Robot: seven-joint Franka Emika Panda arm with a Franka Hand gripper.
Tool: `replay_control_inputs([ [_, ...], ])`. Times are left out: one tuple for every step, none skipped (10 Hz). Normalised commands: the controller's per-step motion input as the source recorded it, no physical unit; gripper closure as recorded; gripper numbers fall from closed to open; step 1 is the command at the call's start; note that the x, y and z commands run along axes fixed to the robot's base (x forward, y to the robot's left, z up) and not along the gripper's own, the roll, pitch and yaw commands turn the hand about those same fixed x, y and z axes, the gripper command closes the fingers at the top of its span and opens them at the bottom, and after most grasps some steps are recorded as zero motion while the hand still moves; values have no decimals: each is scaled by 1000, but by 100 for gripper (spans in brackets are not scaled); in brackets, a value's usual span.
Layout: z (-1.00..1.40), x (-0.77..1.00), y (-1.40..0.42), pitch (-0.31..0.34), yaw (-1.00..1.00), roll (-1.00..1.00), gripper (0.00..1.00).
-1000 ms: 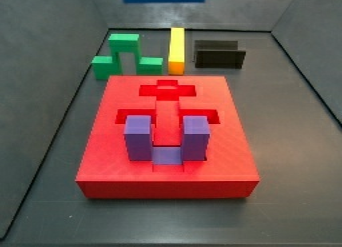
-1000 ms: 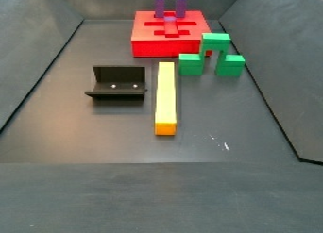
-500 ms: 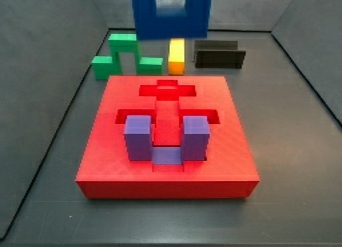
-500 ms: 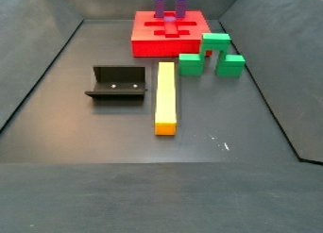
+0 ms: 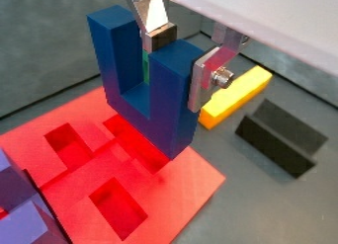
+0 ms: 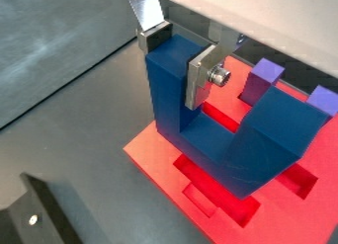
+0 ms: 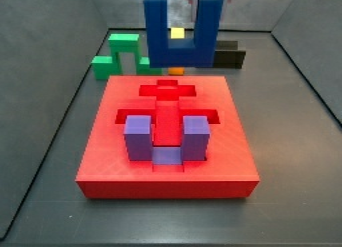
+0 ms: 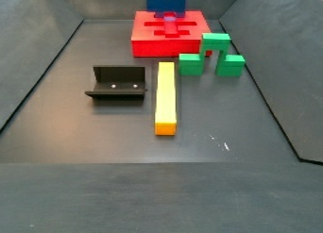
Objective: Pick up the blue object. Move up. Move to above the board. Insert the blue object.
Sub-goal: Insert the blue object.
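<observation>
The dark blue U-shaped blue object (image 5: 142,85) hangs prongs-up in my gripper (image 5: 183,55), which is shut on one prong; both wrist views show the silver fingers clamping it (image 6: 211,124). It hovers over the end of the red board (image 5: 192,179) that has the cross-shaped recess, a little above the surface. In a side view the blue object (image 7: 178,36) is above the board's (image 7: 120,166) far end. In a side view it (image 8: 167,1) hides the board's (image 8: 145,39) far part. A lighter purple U block (image 7: 163,141) stands in the board's other recess.
A green block (image 8: 209,53) and a long yellow bar (image 8: 165,95) lie on the floor beside the board. The black fixture (image 8: 113,84) stands beside the yellow bar. Grey walls ring the floor.
The gripper with the blue object has come into the side views from the edge and moved over the board's end, lower than before. Nothing else has moved.
</observation>
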Motion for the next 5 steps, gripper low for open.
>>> replay_control_inputs([
  [-314,71,34,-36,-266,-193,100],
  [-329,66,54,-90,-174,-230,100],
  [-254,0,74,-157,-23,-236,100],
  [-129,-43,80,-216,0,-279,100],
  [-91,-151,51,-220,0,-236,100],
])
